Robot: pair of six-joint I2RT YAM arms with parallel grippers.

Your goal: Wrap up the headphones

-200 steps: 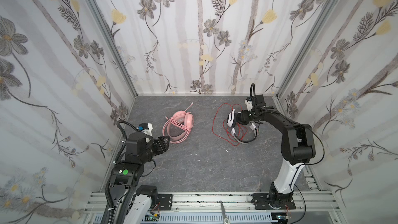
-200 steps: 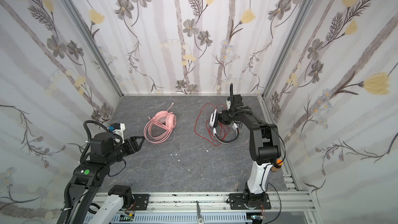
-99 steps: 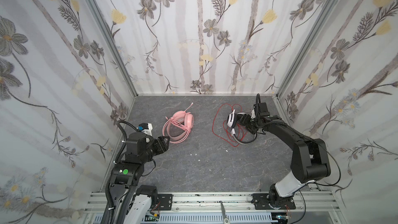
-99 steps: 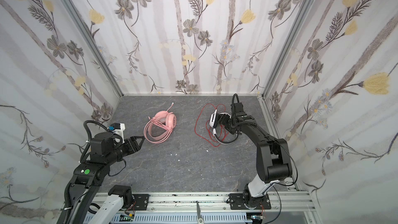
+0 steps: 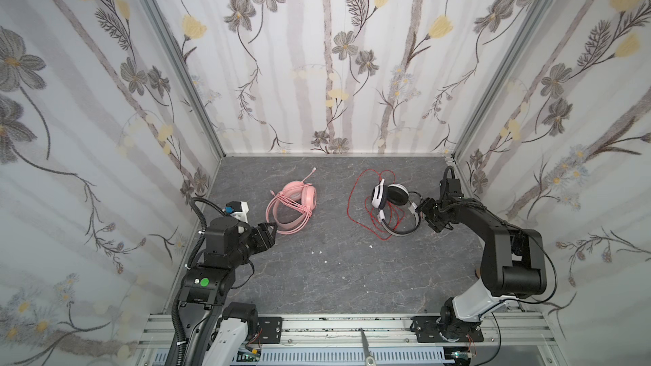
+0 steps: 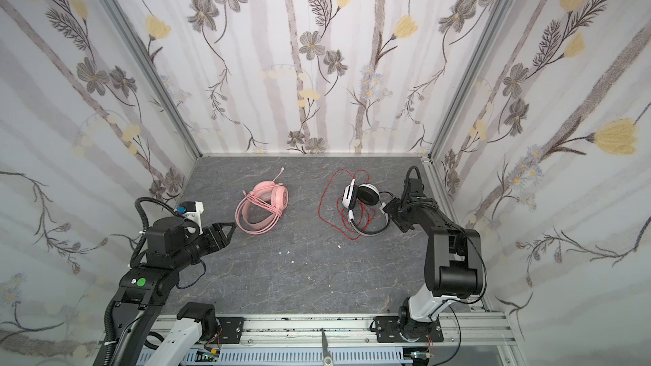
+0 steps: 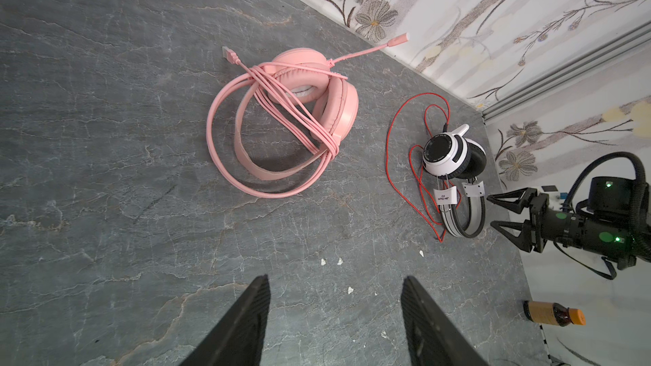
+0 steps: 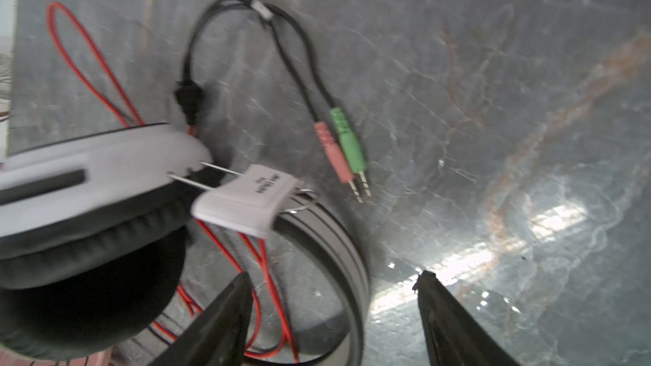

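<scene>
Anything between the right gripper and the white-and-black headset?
Nothing visible. The right gripper, jaws open, sits right beside the headband of the white-and-black headset. The red cord lies loose under and beyond the band; the plugs lie off to one side.

Tabletop (image 5: 352, 276): grey stone-look slab, veined, mostly matt, throws glare up close.

Pink headset (image 7: 343, 110): smooth satin plastic shells, soft leathery pads, rubbery pink cord (image 7: 289, 110).

White-and-black headset (image 7: 454, 151): glossy white plastic cups, black wrinkly faux-leather earpads (image 8: 88, 241), bare metal wire sliders (image 8: 222, 168). Red cord (image 7: 388, 146) smooth, rubbery-looking. Jack plugs (image 8: 347, 140): ribbed plastic, shiny metal tips.

Fingers on my left gripper (image 7: 334, 277) and right gripper (image 8: 334, 273): matt black, left ones finely ribbed.

Walls (image 5: 334, 65): matt floral print.

Front rail (image 5: 317, 327): brushed aluminium.
</scene>
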